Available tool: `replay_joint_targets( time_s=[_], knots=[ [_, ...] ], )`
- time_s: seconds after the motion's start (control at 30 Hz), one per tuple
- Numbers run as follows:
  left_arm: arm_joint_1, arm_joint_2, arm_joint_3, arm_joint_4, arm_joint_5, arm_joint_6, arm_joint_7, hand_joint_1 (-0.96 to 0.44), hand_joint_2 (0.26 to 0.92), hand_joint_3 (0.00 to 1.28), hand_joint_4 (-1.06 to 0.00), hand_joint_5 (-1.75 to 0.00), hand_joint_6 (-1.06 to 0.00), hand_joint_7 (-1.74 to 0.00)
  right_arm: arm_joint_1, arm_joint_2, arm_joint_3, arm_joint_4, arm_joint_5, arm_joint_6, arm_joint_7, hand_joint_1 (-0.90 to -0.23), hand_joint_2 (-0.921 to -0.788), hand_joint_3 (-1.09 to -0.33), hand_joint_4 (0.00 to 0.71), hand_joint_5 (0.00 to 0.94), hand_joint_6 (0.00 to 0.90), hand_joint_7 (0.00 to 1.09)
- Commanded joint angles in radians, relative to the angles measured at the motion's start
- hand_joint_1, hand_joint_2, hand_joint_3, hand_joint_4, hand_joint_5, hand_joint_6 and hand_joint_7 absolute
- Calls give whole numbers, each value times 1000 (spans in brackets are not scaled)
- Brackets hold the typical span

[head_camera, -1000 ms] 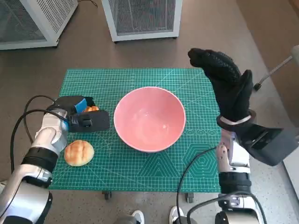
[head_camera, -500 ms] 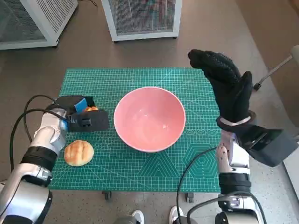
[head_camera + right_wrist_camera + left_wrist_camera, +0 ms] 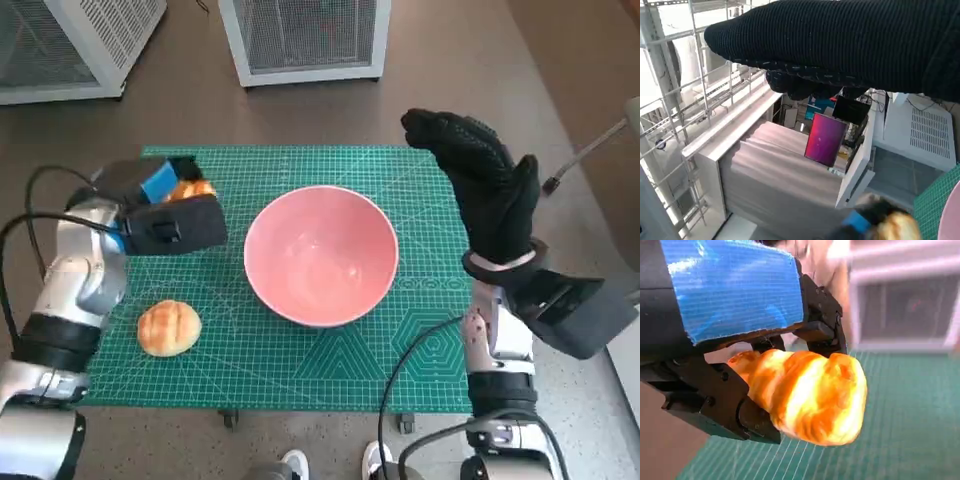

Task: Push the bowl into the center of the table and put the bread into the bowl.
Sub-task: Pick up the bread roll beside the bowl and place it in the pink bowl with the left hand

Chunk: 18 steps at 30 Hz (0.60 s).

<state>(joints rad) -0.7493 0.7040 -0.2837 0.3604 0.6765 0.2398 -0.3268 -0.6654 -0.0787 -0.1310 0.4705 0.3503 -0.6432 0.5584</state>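
A pink bowl (image 3: 320,254) stands in the middle of the green cutting mat (image 3: 300,350). My left hand (image 3: 165,210) is lifted over the mat's far left part and grips a golden piece of bread (image 3: 192,188); in the left wrist view the bread (image 3: 807,395) sits between the black fingers (image 3: 715,400) above the mat. A second round bun (image 3: 169,327) lies on the mat near its front left. My right hand (image 3: 480,185) in the black glove is raised upright at the bowl's right, fingers spread, holding nothing.
Two white mesh-fronted cabinets (image 3: 305,35) stand on the floor beyond the table. A metal stand's foot (image 3: 585,150) shows at the right. Cables (image 3: 420,350) hang by both forearms. Shoes (image 3: 292,465) show below the table's front edge.
My left hand has risen off the mat with the bread and moved up and slightly away from me. The bowl, the bun and my right hand have stayed put.
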Motion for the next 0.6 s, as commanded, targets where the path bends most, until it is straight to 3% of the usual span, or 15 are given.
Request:
replay_joint_targets(
  time_s=[0.03, 0.33, 0.6],
  knots=[
    [82, 15, 99, -260, -52, -6, 2, 2, 920, 75, -662, -1174, -633, -1183, 22, 0, 3, 0, 4, 15, 7, -674, -921, -820, 223, 0, 235, 161],
    [118, -20, 137, -413, -70, -94, 52, 2, 917, 35, -741, -1124, -664, -1119, 25, 2, 7, 1, 3, 14, 7, -675, -921, -818, 222, 0, 232, 170],
    [105, -55, 112, -519, -69, -119, -3, 2, 914, 31, -768, -1096, -657, -1123, 30, 2, 8, -9, 8, 20, 6, -676, -921, -817, 221, 0, 228, 177]
  ],
)
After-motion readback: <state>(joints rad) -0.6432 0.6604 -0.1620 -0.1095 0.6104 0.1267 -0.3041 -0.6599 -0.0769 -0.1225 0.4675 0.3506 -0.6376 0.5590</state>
